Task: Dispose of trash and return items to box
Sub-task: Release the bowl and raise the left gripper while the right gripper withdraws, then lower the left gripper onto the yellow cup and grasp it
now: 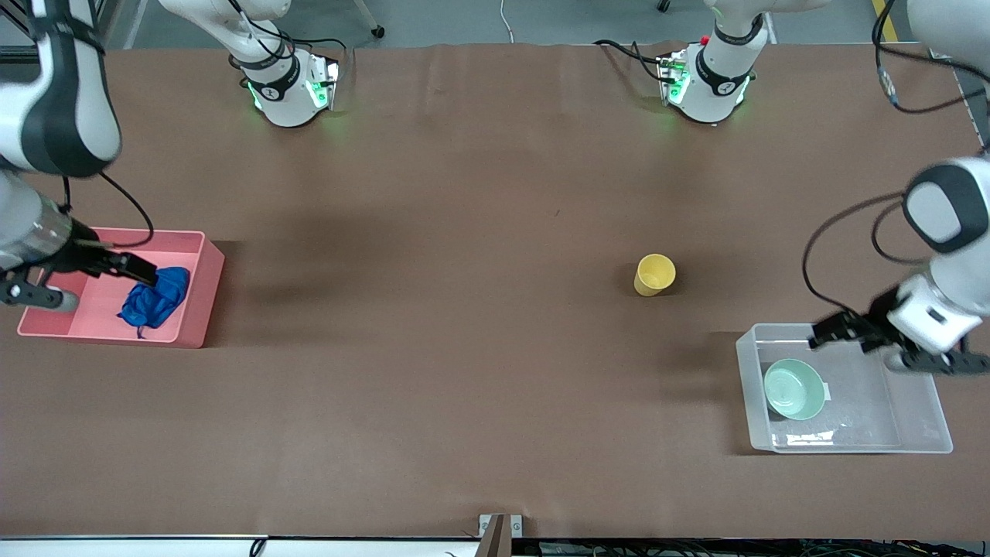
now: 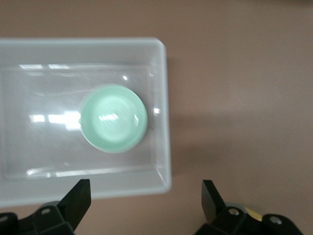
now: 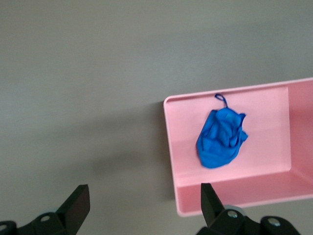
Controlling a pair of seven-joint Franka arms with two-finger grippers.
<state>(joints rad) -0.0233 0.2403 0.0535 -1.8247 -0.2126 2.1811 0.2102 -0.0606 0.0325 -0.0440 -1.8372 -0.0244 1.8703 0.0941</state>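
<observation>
Crumpled blue wad point(image 1: 155, 299) lies in the pink bin point(image 1: 197, 290); mint bowl point(image 1: 793, 389) sits in the clear box point(image 1: 752, 402); yellow cup point(image 1: 654, 275) stands on the table point(image 1: 464, 193). Right gripper point(image 1: 143, 271) over the bin and left gripper point(image 1: 831, 331) over the box are both spread, empty.

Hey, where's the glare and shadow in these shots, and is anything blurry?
Front view: soft shadows spread beside the pink bin, the yellow cup and the clear box. Left wrist view: white glare streaks on the box floor, a highlight on the mint bowl, edges slightly soft. Right wrist view: even light, the blue wad mildly soft.
</observation>
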